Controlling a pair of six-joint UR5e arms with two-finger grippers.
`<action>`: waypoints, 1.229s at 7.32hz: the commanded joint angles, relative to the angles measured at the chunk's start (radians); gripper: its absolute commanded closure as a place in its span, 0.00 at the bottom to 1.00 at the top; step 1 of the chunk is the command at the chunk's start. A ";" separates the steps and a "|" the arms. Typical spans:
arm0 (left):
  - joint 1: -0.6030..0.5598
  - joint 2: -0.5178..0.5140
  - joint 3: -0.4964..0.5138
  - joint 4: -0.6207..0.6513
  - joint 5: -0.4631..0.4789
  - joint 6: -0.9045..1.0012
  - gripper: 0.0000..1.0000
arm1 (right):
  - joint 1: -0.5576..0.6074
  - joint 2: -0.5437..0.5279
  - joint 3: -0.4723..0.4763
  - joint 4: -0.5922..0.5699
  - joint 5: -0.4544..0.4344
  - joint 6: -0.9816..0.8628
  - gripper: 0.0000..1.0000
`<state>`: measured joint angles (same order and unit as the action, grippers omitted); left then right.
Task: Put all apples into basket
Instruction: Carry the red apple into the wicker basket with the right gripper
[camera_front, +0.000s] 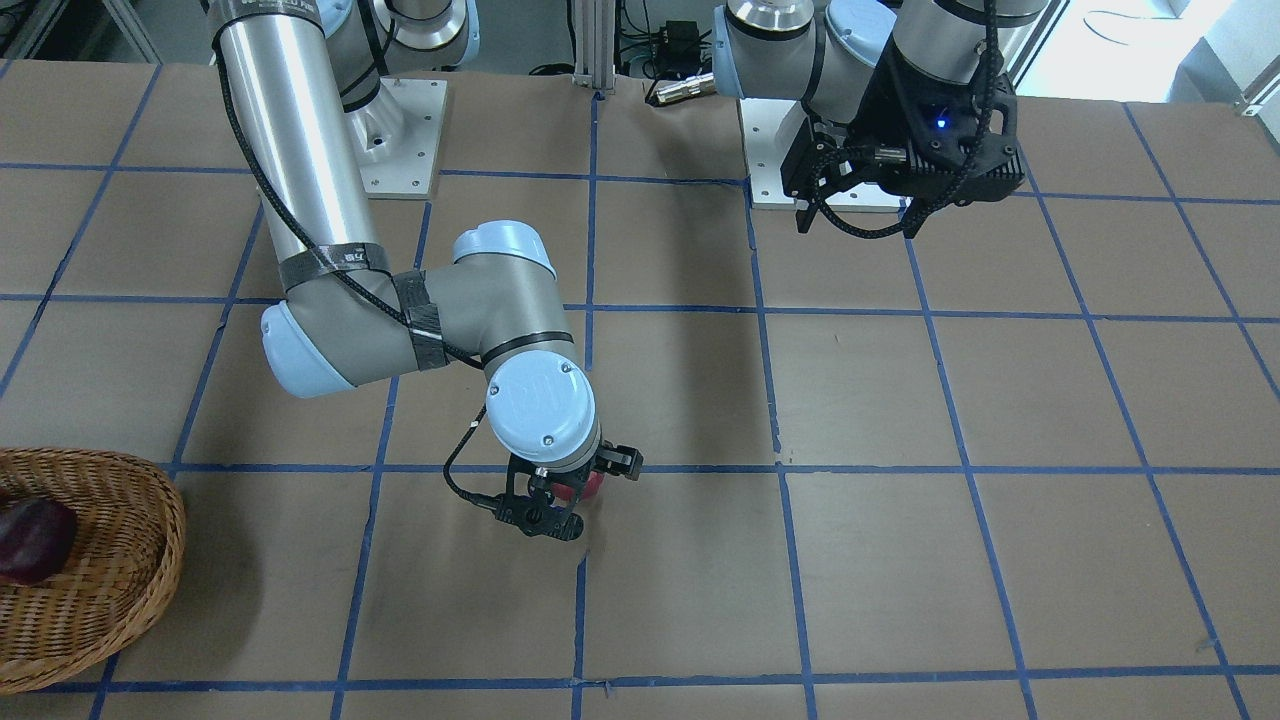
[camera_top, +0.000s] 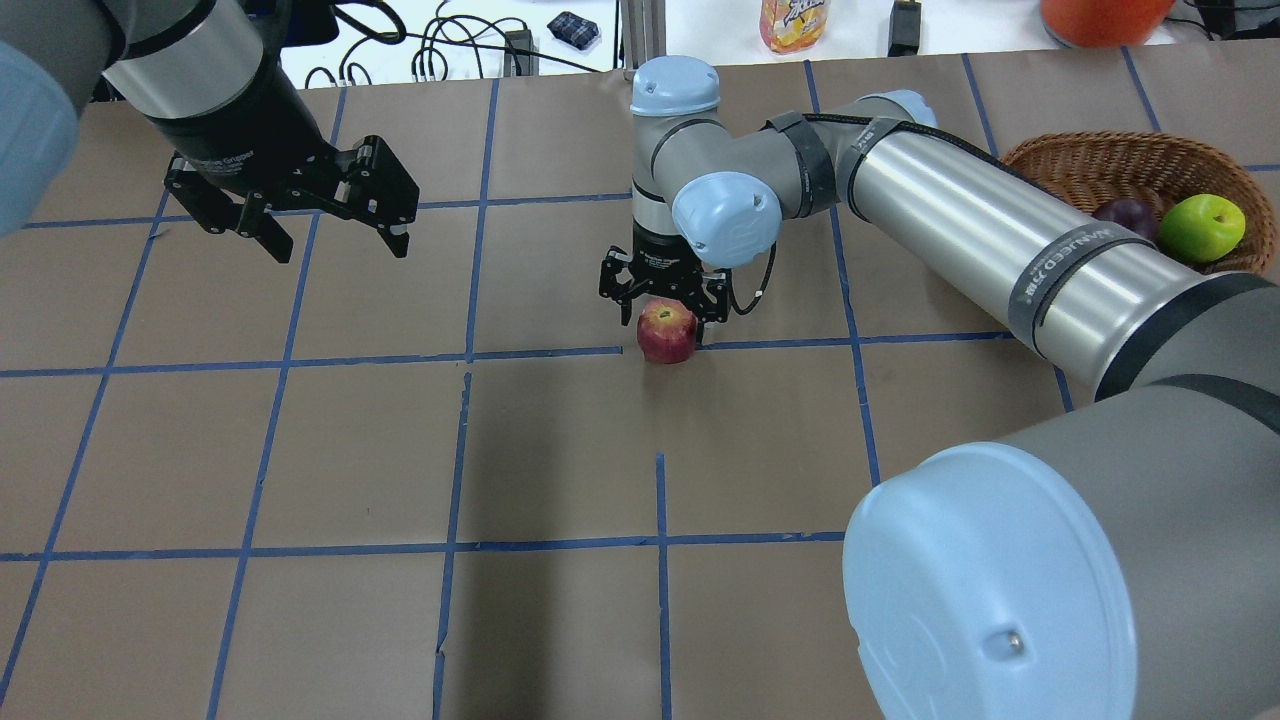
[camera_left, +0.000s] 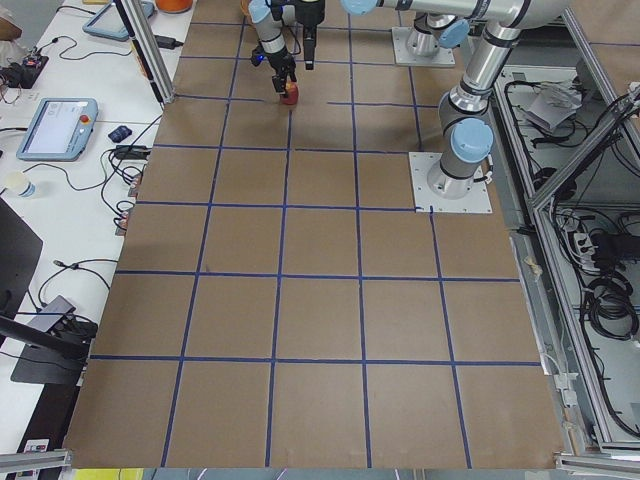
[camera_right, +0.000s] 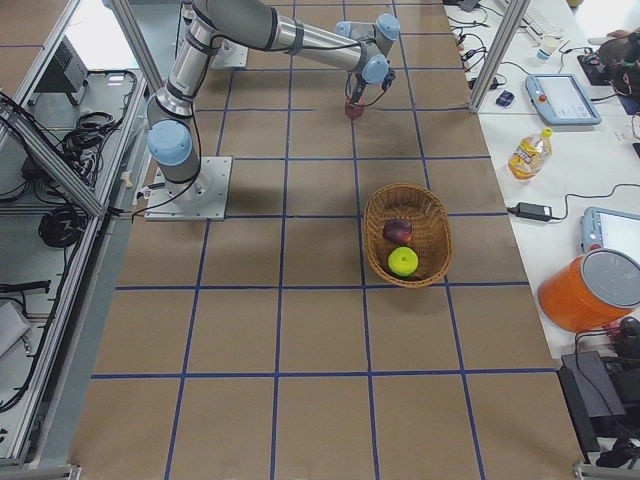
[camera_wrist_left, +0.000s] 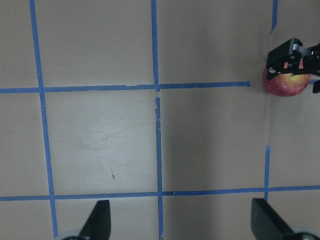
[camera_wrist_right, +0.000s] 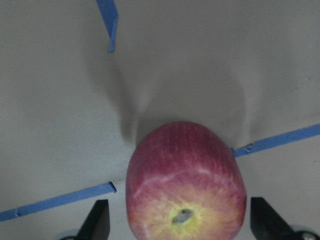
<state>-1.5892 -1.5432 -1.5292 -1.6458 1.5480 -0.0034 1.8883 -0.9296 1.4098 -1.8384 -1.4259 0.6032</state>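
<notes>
Red apple sits on the table, with the right gripper straddling it, fingers spread wide and not touching it yet. I'd go a bit lower, then squeeze gently at the widest part. Left gripper hangs open and empty. Further off, the basket holds the green apple and the maroon apple.

A red apple with a yellow blush round its stem sits on the brown desk, across a blue tape line. The end effector straddles it with its fingers spread.
</notes>
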 joint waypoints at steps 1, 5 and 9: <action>0.000 0.000 0.000 0.001 0.000 0.000 0.00 | -0.002 0.005 0.006 -0.041 -0.002 0.001 0.05; 0.002 0.000 0.001 0.001 0.000 0.002 0.00 | -0.023 -0.011 -0.012 -0.025 -0.034 0.001 1.00; 0.000 0.000 0.000 0.003 0.000 0.005 0.00 | -0.269 -0.155 -0.139 0.273 -0.076 -0.228 1.00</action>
<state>-1.5880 -1.5437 -1.5287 -1.6430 1.5478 0.0005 1.7151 -1.0481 1.3121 -1.6650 -1.4932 0.4968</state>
